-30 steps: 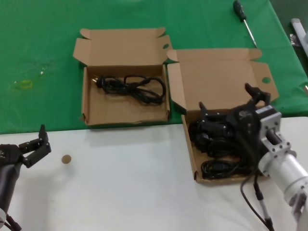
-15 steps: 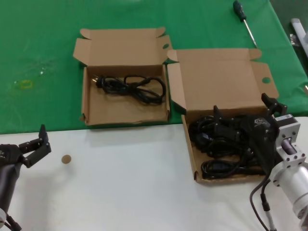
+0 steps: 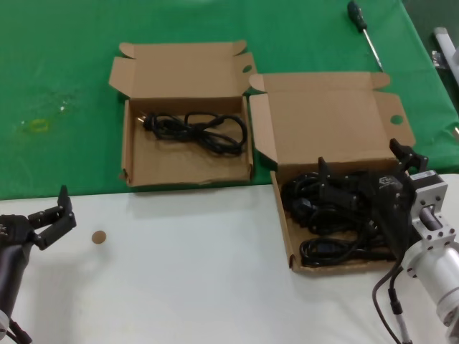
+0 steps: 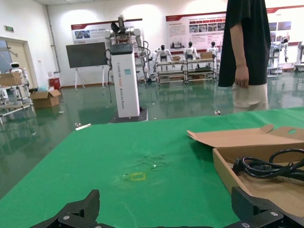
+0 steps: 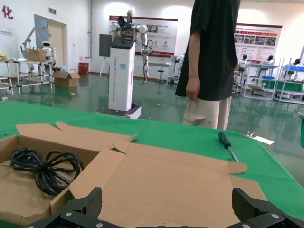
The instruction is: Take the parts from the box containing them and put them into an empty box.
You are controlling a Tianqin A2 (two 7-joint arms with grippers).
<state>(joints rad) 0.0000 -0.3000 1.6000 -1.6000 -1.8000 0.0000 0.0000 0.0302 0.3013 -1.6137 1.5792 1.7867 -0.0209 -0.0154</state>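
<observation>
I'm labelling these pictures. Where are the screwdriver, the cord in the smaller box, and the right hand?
screwdriver (image 3: 356,13), head view, on its black handle.
cord in the smaller box (image 3: 204,131), head view, on the middle of its coiled loops.
right hand (image 3: 364,170), head view, midway between its fingertips, above the larger box's cords.

The head view looks steeply down on both boxes; both wrist views sit low, level, facing the hall, sharing the small box (image 3: 185,143) (image 4: 259,168) (image 5: 33,180).

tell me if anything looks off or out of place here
Two small things: a yellowish smudge marks the green cloth at the robot's far left, and a small brown disc lies loose on the white table.
</observation>
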